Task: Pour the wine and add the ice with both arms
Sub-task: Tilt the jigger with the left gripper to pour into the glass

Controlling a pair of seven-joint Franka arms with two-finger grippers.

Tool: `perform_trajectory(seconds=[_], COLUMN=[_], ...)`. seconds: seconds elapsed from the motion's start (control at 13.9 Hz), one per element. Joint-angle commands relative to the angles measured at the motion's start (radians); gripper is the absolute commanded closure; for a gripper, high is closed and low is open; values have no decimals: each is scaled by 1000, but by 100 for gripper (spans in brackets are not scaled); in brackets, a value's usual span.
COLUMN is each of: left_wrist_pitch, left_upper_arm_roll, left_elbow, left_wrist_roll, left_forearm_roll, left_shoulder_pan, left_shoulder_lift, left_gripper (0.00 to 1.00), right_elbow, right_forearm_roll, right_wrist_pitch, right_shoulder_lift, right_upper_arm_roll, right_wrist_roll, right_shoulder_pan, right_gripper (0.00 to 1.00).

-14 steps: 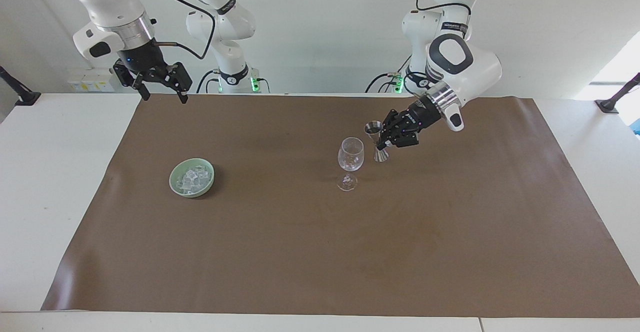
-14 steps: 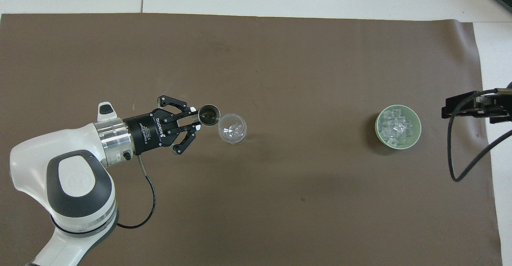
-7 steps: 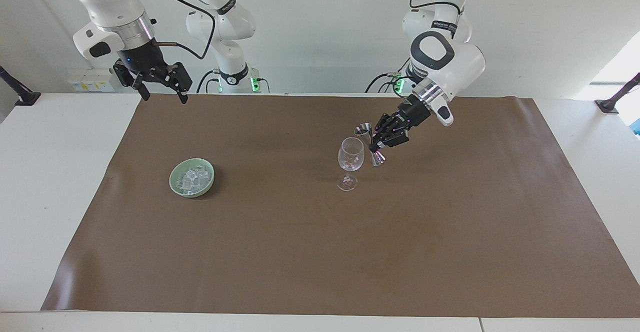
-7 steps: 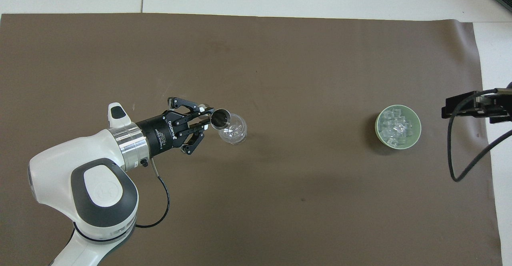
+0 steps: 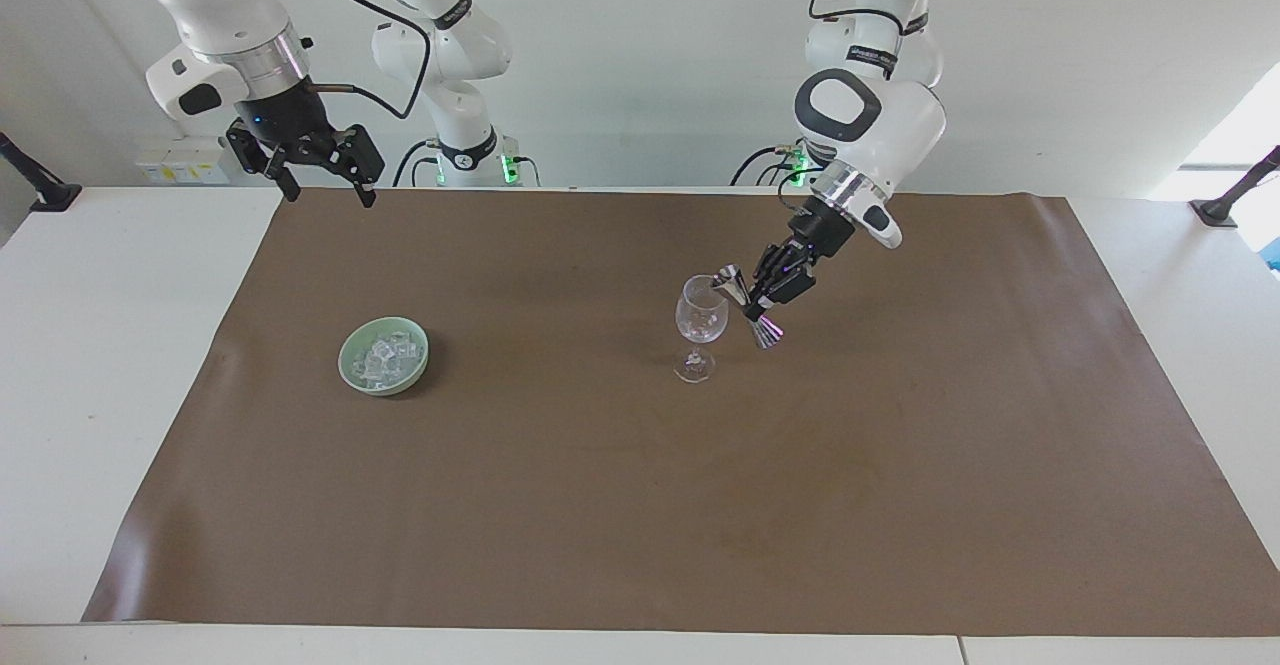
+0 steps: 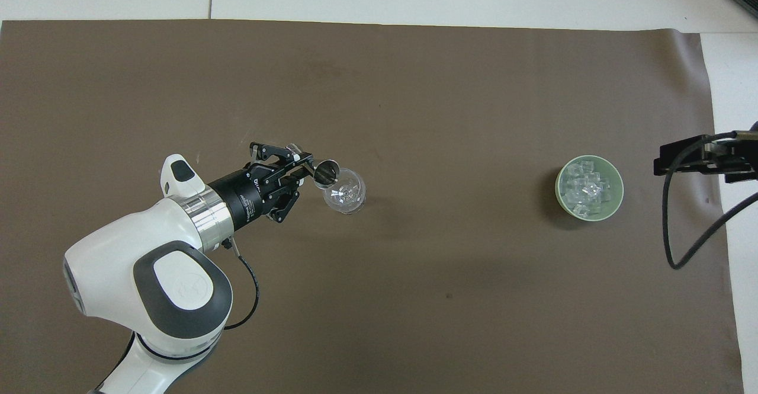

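A clear wine glass (image 5: pixel 701 325) (image 6: pixel 344 191) stands upright mid-mat. My left gripper (image 5: pixel 757 299) (image 6: pixel 309 167) is shut on a steel double-cone jigger (image 5: pixel 745 305) (image 6: pixel 326 173). The jigger is tilted, its mouth at the glass's rim. No wine shows in the frames. A green bowl (image 5: pixel 384 356) (image 6: pixel 589 188) holds several pieces of ice (image 5: pixel 383 357) (image 6: pixel 586 189), toward the right arm's end. My right gripper (image 5: pixel 322 177) (image 6: pixel 704 159) hangs open, high over the mat's edge near its base, and waits.
A brown mat (image 5: pixel 640 505) (image 6: pixel 414 86) covers most of the white table (image 5: pixel 110 345). Two black clamp stands (image 5: pixel 30 180) (image 5: pixel 1235 190) sit at the table's ends.
The left arm has swung toward the glass and rotated its wrist, tipping the jigger from upright to slanted over the rim. The right arm has not moved.
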Motion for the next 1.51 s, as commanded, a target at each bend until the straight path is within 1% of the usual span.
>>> perform_trajectory(seconds=[0.0,0.22,0.57,0.86,1.44], left_wrist_pitch=[39,74,109,154,221], left_upper_arm_roll=[9,9,9,7,7], left_elbow=[14,16,71,91,91], left_wrist_roll=[50,117,189,266,443], left_forearm_roll=[13,13,13,13,13], left_shoulder_pan=[-21,-36,-47,-53,-71], left_shoulder_lift=[10,11,47,54,68], left_gripper=[100,100,100,100,100], right_elbow=[-7,-7,-7,-7,-7], right_forearm_roll=[-6,-6,-6,-6,-6], right_wrist_pitch=[-12,-12,-12,-12,-12], right_shoulder_lift=[-14,-14,-14,-14,-14], right_upper_arm_roll=[4,4,4,4,4], right_wrist_roll=[-22,-22,-20,-22,-20], right_shoulder_pan=[-3,-3,-3,-3,-3], right_gripper=[0,0,0,0,0])
